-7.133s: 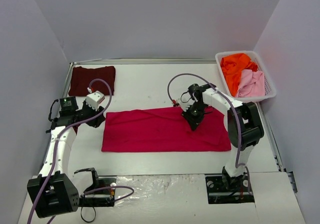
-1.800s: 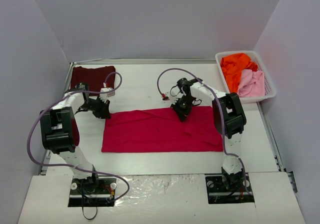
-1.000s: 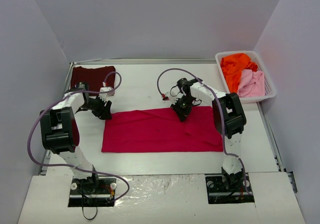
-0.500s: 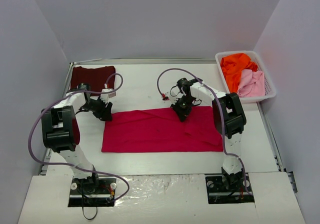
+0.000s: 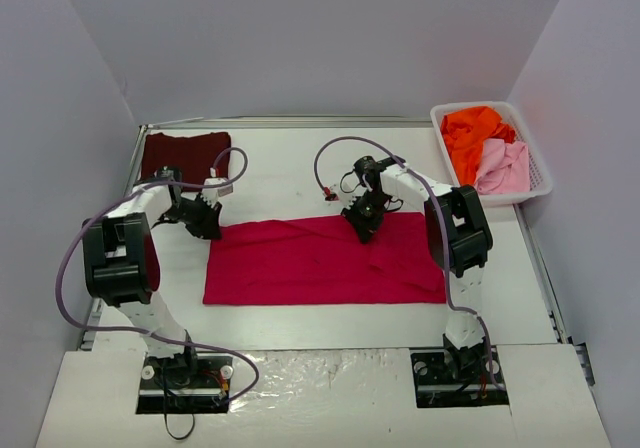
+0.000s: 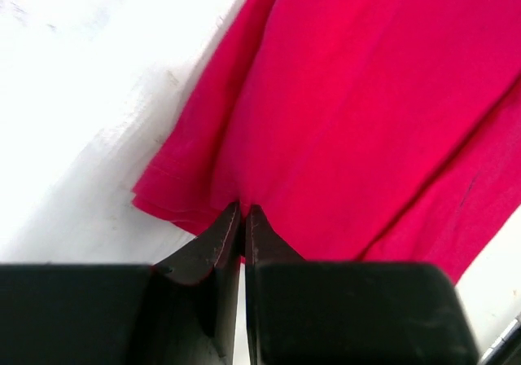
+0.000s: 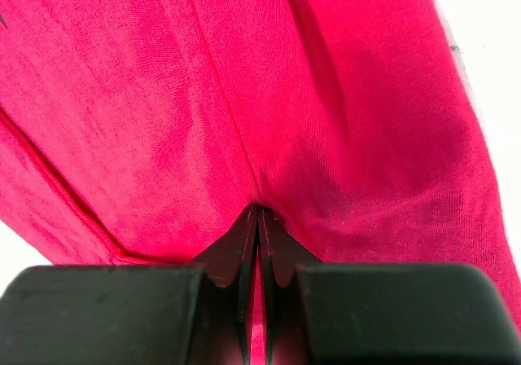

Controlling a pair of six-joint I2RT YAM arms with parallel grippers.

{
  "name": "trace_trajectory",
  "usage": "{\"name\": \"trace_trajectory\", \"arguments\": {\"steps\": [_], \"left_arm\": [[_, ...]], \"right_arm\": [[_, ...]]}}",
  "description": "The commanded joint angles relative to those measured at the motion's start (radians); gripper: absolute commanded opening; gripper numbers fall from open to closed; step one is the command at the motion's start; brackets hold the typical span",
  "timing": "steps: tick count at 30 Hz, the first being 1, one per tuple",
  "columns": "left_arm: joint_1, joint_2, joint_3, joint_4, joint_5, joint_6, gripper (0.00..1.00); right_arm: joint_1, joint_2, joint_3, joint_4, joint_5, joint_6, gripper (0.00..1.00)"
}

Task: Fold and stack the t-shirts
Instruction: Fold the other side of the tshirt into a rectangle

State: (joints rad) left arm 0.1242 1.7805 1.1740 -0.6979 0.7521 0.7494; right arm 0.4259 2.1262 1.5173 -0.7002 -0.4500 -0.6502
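Where the arms' wrists lean over the cloth in the overhead view, the fingertips are hidden beneath them, so only the wrist cameras show the grips. The left gripper (image 5: 207, 223) (image 6: 242, 210) has its black jaws pressed together on a small pinch of the bright crimson-red cloth t-shirt (image 5: 320, 263) (image 6: 350, 96), at the shirt's far left corner, where several layered hems show beside the tips. The right gripper (image 5: 362, 226) (image 7: 258, 212) is likewise closed tight, nipping a raised ridge of the same shirt (image 7: 163, 96) in from its far edge, right of the middle; creases run up to the tips. How many layers either pinch takes I cannot tell.

The crimson shirt lies as a long, flat, folded rectangle across the middle of the white surface (image 5: 300, 168), its right end partly covered by the right arm. A dark maroon cloth t-shirt (image 5: 180, 153) sits folded square in the far left corner, well apart from it. At the far right corner stands a white plastic mesh basket (image 5: 505, 199) holding a crumpled orange t-shirt (image 5: 470, 133) and a pale pink t-shirt (image 5: 503, 166), their lower parts hidden by the basket wall. Purple cables (image 5: 335, 158) loop above both arms. The knit looks soft and matte, with shallow wrinkles.
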Motion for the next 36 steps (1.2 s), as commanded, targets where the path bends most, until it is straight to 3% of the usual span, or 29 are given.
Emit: {"name": "trace_trajectory", "arguments": {"steps": [1, 8, 18, 29, 36], "left_arm": [[-0.008, -0.107, 0.021, 0.038, -0.014, -0.016, 0.02], [-0.043, -0.210, 0.038, 0.133, -0.150, -0.068, 0.02], [-0.161, -0.188, 0.009, 0.251, -0.307, -0.073, 0.02], [-0.178, -0.193, -0.063, 0.501, -0.485, -0.166, 0.02], [-0.178, -0.181, -0.059, 0.548, -0.537, -0.200, 0.02]], "right_arm": [[0.001, 0.152, -0.109, 0.002, 0.152, -0.028, 0.00], [0.002, 0.153, -0.112, 0.001, 0.146, -0.026, 0.00], [0.004, 0.153, -0.115, -0.002, 0.140, -0.028, 0.00], [0.004, 0.161, -0.114, -0.010, 0.126, -0.031, 0.00], [0.004, 0.169, -0.111, -0.016, 0.117, -0.029, 0.00]]}}
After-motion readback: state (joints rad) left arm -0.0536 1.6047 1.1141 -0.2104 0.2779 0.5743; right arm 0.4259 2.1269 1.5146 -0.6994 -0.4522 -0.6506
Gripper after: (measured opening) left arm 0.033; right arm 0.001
